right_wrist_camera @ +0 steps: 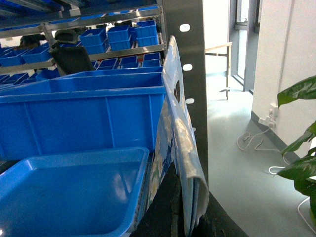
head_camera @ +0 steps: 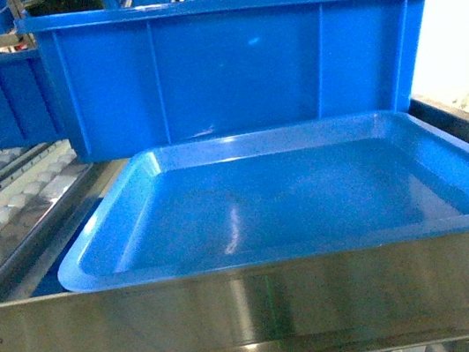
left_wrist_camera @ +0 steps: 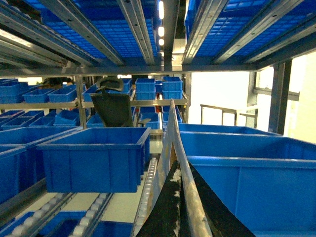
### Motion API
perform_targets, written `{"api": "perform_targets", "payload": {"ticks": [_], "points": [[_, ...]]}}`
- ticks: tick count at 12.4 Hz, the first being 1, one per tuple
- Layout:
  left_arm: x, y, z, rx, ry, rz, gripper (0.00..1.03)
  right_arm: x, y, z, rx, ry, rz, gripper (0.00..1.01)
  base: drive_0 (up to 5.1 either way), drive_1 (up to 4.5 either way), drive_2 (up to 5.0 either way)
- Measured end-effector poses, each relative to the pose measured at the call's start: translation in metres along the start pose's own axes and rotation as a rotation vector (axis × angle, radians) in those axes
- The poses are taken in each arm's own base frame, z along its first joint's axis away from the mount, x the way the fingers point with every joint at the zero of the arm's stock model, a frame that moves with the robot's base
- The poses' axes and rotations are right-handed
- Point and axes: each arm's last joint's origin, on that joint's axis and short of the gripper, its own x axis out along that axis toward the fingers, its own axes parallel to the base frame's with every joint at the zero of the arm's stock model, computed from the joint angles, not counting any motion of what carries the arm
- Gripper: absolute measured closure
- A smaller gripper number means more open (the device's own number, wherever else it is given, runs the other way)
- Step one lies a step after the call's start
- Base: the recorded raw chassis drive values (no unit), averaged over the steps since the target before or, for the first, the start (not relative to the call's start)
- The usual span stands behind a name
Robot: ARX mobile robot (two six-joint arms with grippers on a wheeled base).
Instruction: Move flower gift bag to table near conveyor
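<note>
The flower gift bag (right_wrist_camera: 177,123) is a flat pale-blue bag with a floral print. It stands on edge, and my right gripper (right_wrist_camera: 190,217) is shut on its lower fold. In the left wrist view the bag (left_wrist_camera: 183,163) shows edge-on as a thin pale sheet rising between the black fingers of my left gripper (left_wrist_camera: 185,217), which is shut on it. The conveyor (head_camera: 5,194) slopes with rows of white rollers at the left; more of the conveyor (left_wrist_camera: 148,192) runs beside the bag. The table is in the background of both wrist views. Neither gripper nor the bag shows in the head view.
A shallow blue tray (head_camera: 103,250) lies behind a steel rail (head_camera: 255,307), with a deep blue bin (head_camera: 235,69) behind it. Blue bins (left_wrist_camera: 94,158) fill the racks. A perforated steel post (right_wrist_camera: 190,74) stands right of the bag. A plant (right_wrist_camera: 301,148) and floor cables are at the far right.
</note>
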Motion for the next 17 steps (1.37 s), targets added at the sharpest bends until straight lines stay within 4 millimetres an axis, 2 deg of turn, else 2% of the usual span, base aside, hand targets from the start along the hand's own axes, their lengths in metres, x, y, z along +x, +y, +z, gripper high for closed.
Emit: {"api": "perform_targets", "payload": {"ticks": [17], "points": [[0.0005, -0.0006, -0.0038, 0.006, 0.020, -0.002, 1.01, 0.0001, 0.0000, 0.0000, 0.002, -0.001, 0.001, 0.99, -4.8, 1.08, 3.6]]}}
